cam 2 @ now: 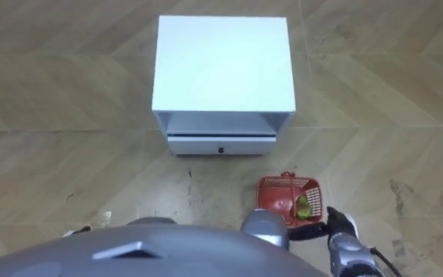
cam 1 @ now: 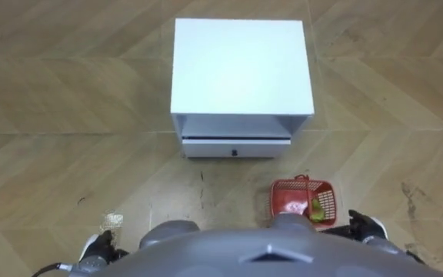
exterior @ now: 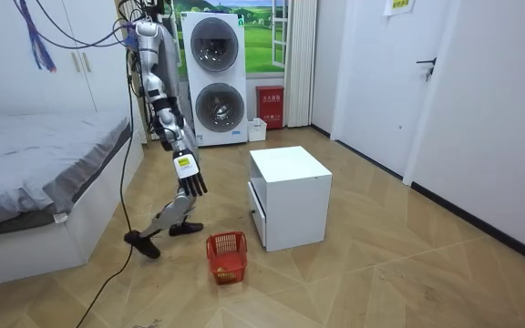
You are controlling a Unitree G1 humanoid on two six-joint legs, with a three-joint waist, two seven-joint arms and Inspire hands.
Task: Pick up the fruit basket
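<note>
Fingers (exterior: pixel 193 189) of the nearer right hand (cam 1: pixel 364 225) hang loosely straight; the red plastic mesh fruit basket (cam 1: pixel 302 201) is seen at ten o'clock.

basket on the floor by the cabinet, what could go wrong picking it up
The basket sits on the floor, well below the hanging right hand, so the deep bend could upset balance. The fruit lies loose inside; a lopsided lift could spill it. The white cabinet stands close ahead and could be bumped while bending.
</note>
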